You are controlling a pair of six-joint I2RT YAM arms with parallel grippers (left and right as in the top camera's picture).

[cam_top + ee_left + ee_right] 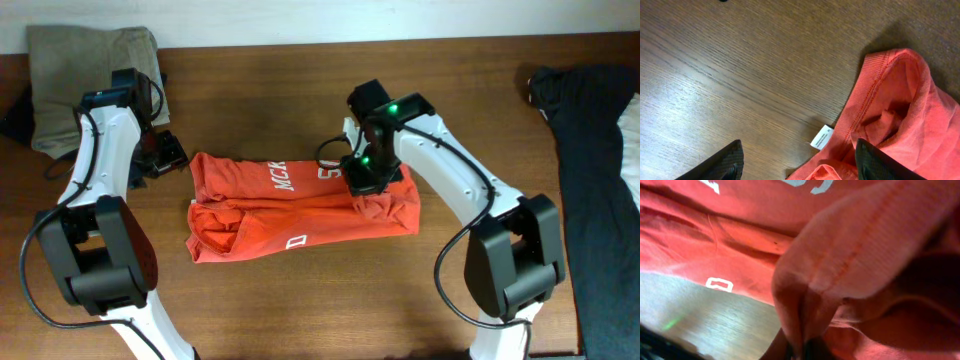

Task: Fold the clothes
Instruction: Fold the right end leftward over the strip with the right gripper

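The red-orange T-shirt (300,210) with white lettering lies partly folded and rumpled in the middle of the table. My right gripper (362,178) is shut on a bunched fold of its fabric (850,255) at the shirt's upper right. My left gripper (168,152) is open, just left of the shirt's upper left corner. In the left wrist view the open fingers (797,162) straddle the ribbed collar edge (860,105) and a white tag (821,136), without holding them.
A khaki-olive folded garment (85,60) lies at the back left corner. A black garment (600,150) covers the right side of the table. Bare wooden tabletop (300,310) shows in front of the shirt.
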